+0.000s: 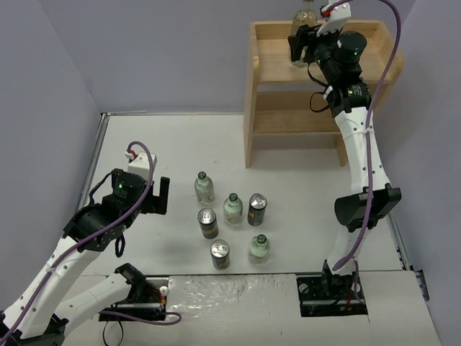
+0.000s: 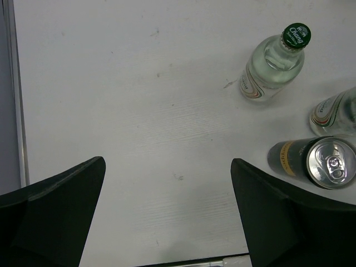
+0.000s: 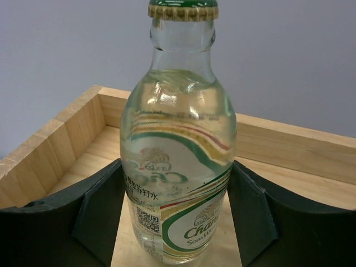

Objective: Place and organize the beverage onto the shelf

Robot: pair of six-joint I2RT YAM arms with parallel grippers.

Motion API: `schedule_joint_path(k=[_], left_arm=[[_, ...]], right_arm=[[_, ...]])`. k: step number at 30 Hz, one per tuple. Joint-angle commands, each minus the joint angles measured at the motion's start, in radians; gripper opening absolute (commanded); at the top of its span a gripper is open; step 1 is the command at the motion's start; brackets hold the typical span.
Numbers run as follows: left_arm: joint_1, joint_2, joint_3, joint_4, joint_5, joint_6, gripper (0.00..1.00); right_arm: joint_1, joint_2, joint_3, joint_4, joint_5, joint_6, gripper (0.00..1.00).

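Note:
My right gripper (image 1: 305,42) is shut on a clear bottle (image 1: 304,21) with a pale-green label and holds it upright over the left part of the top tier of the wooden shelf (image 1: 250,108). In the right wrist view the bottle (image 3: 178,150) sits between both fingers (image 3: 97,211) with the shelf's back rail (image 3: 295,147) behind; whether its base touches the wood is hidden. Three bottles (image 1: 204,186) (image 1: 233,207) (image 1: 258,249) and three dark cans (image 1: 208,222) (image 1: 257,209) (image 1: 220,254) stand on the table. My left gripper (image 1: 162,196) is open and empty, left of them.
The left wrist view shows my open left gripper (image 2: 167,189) over bare white table, with one bottle (image 2: 272,67), part of another (image 2: 339,111) and a can (image 2: 320,161) to its right. The shelf's lower tier (image 1: 295,115) holds nothing. A metal rail (image 1: 97,155) edges the table's left side.

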State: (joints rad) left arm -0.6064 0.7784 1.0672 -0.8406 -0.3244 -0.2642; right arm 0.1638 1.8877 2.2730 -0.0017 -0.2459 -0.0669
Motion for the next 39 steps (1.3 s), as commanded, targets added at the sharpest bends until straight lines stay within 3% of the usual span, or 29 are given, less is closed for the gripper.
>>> schedule_joint_path(k=[1, 11, 17, 27, 28, 29, 32, 35, 39], left_arm=[[0.011, -0.008, 0.008, 0.032, 0.011, 0.0, 0.94], [0.039, -0.008, -0.004, 0.041, 0.039, -0.003, 0.94], [0.048, -0.008, -0.009, 0.043, 0.044, -0.004, 0.94], [0.054, -0.019, -0.015, 0.049, 0.054, -0.003, 0.94], [0.054, -0.018, -0.015, 0.049, 0.056, -0.003, 0.94], [0.054, -0.018, -0.015, 0.051, 0.058, -0.003, 0.94], [0.056, -0.016, -0.015, 0.049, 0.059, -0.003, 0.94], [0.06, -0.016, -0.016, 0.051, 0.061, -0.001, 0.94], [0.063, -0.013, -0.016, 0.054, 0.074, 0.002, 0.94]], right_arm=[[0.017, -0.005, -0.059, 0.158, -0.064, 0.042, 0.0], [0.036, 0.053, -0.122, 0.408, -0.112, 0.121, 0.0], [0.071, 0.168, 0.037, 0.318, -0.099, 0.079, 0.0], [0.077, 0.182, 0.019, 0.312, -0.073, 0.039, 0.01], [0.077, 0.179, 0.019, 0.312, -0.067, 0.033, 0.07], [0.077, 0.174, 0.016, 0.31, -0.061, 0.03, 0.29], [0.08, 0.148, -0.015, 0.312, -0.04, 0.01, 0.62], [0.08, 0.123, -0.03, 0.312, -0.027, 0.003, 0.7], [0.08, 0.081, -0.053, 0.312, -0.032, 0.001, 0.73]])
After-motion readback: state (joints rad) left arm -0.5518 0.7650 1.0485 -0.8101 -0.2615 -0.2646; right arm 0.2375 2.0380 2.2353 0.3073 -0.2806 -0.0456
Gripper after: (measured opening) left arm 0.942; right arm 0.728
